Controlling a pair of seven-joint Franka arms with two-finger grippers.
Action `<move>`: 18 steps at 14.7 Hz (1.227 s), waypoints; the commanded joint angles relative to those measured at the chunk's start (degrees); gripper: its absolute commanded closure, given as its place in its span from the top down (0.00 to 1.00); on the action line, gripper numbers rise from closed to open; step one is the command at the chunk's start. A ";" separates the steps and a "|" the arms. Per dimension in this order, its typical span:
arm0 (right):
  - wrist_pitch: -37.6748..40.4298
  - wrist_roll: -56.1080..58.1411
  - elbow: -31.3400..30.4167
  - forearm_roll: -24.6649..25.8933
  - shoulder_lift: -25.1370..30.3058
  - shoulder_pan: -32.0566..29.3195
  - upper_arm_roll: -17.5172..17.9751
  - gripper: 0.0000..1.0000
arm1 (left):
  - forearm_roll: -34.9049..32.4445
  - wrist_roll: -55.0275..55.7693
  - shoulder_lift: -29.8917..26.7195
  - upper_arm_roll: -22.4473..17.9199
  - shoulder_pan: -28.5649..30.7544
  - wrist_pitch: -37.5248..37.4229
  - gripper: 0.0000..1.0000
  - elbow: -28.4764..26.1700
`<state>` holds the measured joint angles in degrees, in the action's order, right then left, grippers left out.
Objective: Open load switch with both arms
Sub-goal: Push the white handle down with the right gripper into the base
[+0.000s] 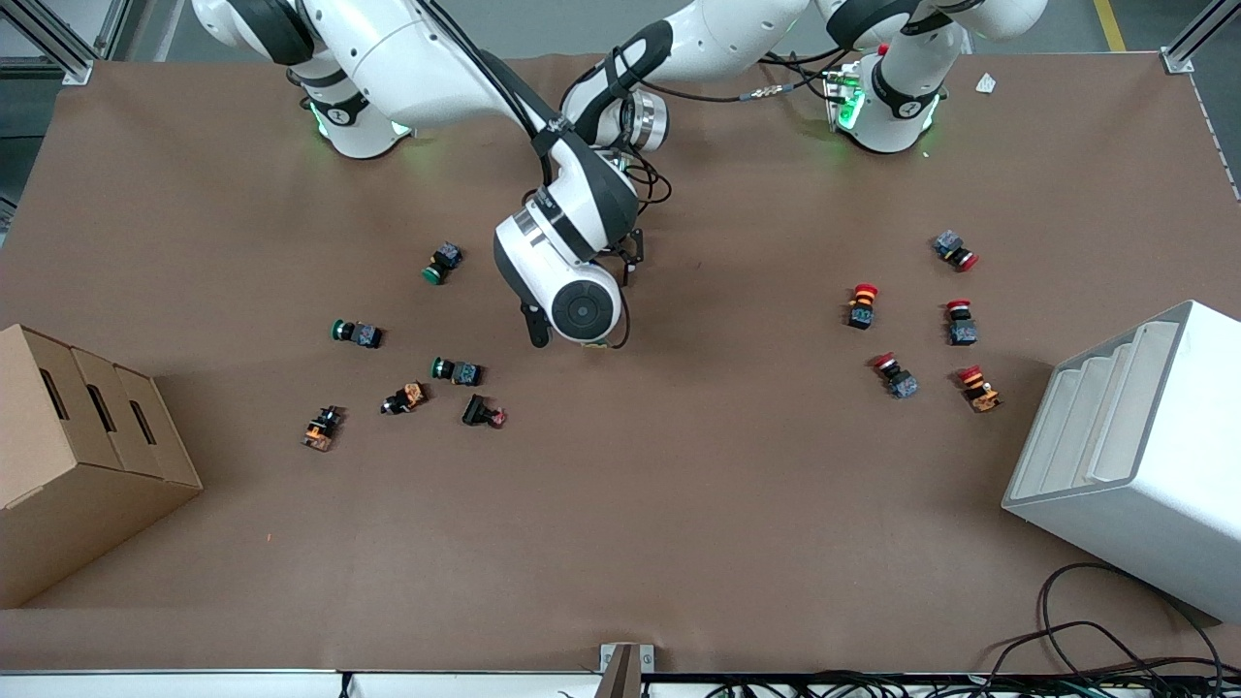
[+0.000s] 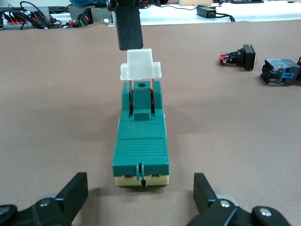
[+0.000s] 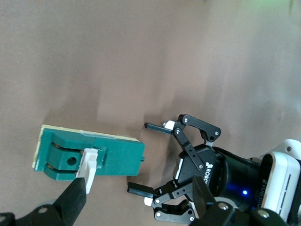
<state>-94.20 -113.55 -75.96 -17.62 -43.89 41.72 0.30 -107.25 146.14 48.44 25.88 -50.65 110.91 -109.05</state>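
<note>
Dark-green plastic marks the load switch (image 2: 141, 141), which lies flat on the brown bench (image 1: 679, 504) near the centre of the front view, almost wholly hidden there beneath the right arm's wrist. Its white lever (image 2: 140, 66) stands raised over one end of the block on two thin metal blades.

Over that end hangs the right end effector (image 3: 141, 205), spread wide and grasping nothing. One of its black fingers (image 3: 75, 197) touches the lever's white cap; the other is well clear of the block.

Low over the bench at the switch's other end sits the left end effector (image 2: 139, 193), released. Its two fingers flank the cream-coloured end face with clear gaps on both sides and touch nothing.

I judge the step in hand to be the bracing of the body, with the lever already met by the right finger. The next move seems to call for the left end effector to ease forward and clench on the green body, squarely and low, so the block cannot slide or tip. Then the right finger can swing the lever through its arc. With only one finger bearing on the cap, it could slip off if the push is not in line.

Green push-buttons (image 1: 456, 370) and red push-buttons (image 1: 960, 323) lie scattered well apart from the switch.
</note>
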 commanded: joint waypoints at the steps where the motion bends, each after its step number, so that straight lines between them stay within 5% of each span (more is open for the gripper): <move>1: 0.51 -0.53 -0.94 -0.22 0.48 1.52 -0.39 1.00 | -0.86 0.02 1.75 -0.30 -0.59 -0.08 0.99 1.03; 18: -0.28 0.52 -5.34 2.59 -0.14 2.84 -0.39 1.00 | -0.86 -0.16 1.66 -0.30 -0.59 -0.17 0.98 1.12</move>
<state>-93.87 -113.23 -79.95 -16.03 -44.13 43.85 0.24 -107.25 146.14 48.44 25.88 -50.67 110.90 -109.04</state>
